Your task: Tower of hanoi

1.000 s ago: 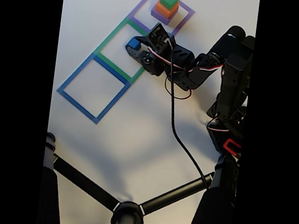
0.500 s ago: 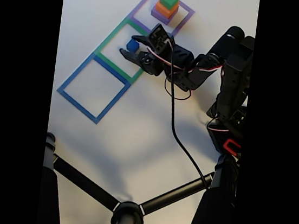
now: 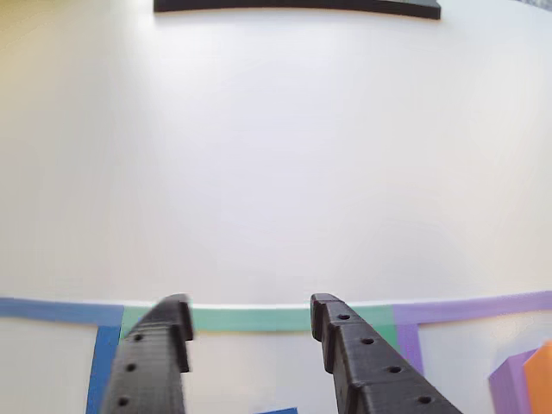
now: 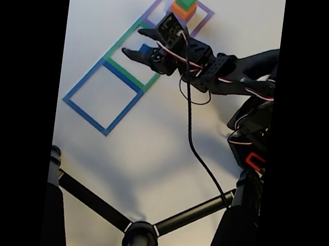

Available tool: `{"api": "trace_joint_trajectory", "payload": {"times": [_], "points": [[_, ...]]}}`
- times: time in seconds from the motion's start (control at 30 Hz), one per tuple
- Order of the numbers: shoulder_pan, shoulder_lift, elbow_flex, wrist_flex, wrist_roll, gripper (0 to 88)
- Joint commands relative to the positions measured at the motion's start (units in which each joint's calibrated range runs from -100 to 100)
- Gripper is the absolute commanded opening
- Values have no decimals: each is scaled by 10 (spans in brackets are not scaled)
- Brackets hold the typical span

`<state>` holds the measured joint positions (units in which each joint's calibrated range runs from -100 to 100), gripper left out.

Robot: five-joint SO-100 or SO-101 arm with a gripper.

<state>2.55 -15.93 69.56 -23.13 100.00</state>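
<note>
Hovering w/ jaws spread wide and empty, gripper sits over green taped square. 1 blue cube inside it; 1 stack of 3 blocks (purple, orange, green) in purple square.

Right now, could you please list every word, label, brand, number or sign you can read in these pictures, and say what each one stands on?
None: no readable text on the gripper, the blue cube, the stacked blocks or the taped outlines.
</note>
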Motion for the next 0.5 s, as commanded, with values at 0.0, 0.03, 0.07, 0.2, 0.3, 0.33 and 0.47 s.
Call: {"api": "trace_joint_trajectory", "payload": {"times": [0.0,0.03,0.07,0.2,0.3,0.33,0.47], "points": [[24,-152,-80,227,0,0],[30,-174,-101,275,0,0],[34,-188,-115,307,0,0],[69,-234,-205,487,0,0],[107,-249,-296,635,0,0],[120,-246,-334,684,0,0],[178,-231,-466,852,0,0]]}}
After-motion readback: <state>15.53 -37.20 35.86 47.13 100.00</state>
